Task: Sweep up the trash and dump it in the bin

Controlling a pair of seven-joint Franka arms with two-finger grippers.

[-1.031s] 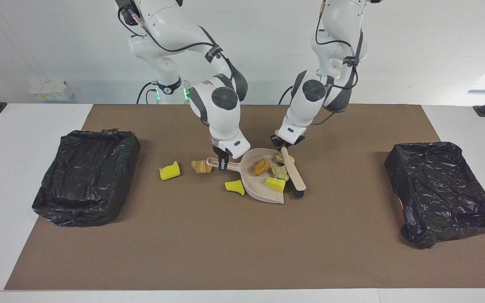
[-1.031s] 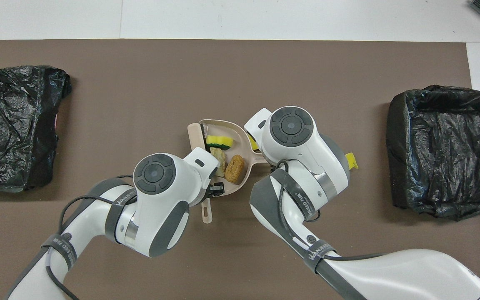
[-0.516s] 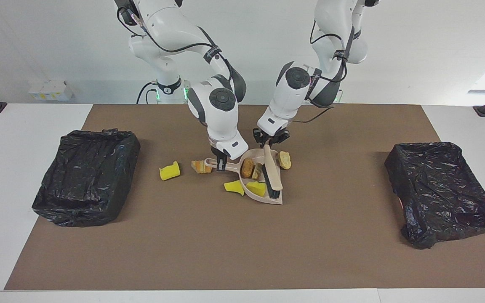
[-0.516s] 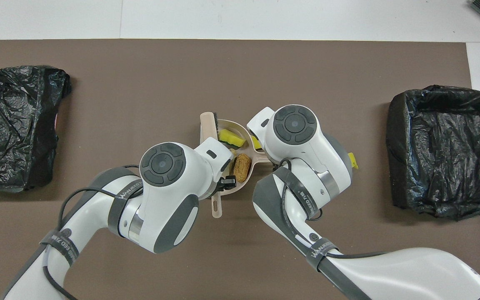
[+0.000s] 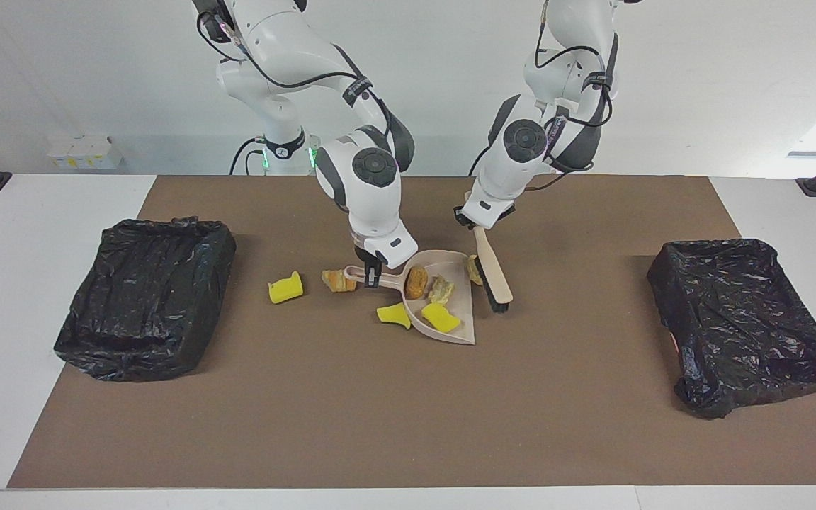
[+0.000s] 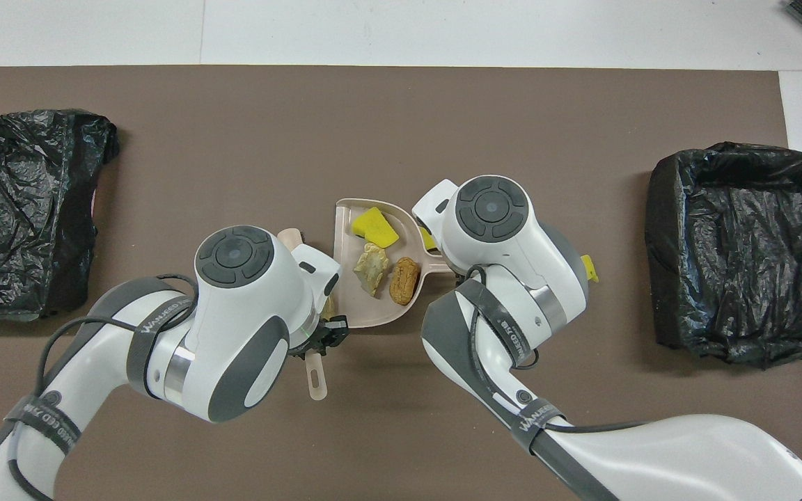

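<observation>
Two black-lined bins [image 5: 144, 297] [image 5: 744, 322] flank the frame's mid-left and mid-right edges. At centre, the right gripper [image 5: 372, 275] clamps the beige dustpan [image 5: 443, 322] by its handle; the left gripper [image 5: 477, 225] clamps the brush [image 5: 491, 273]. The facing view shows seven pieces of trash [image 5: 440, 317], yellow sponge or tan pastry; overhead, three in the pan show whole.

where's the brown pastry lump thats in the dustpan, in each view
Facing view: the brown pastry lump lies in the dustpan, at the end by its handle, close to the right gripper.
Overhead view: the same lump lies in the dustpan's part nearer the robots, beside the right arm's wrist.
Shared landmark: the pale crumpled piece right beside it.
</observation>
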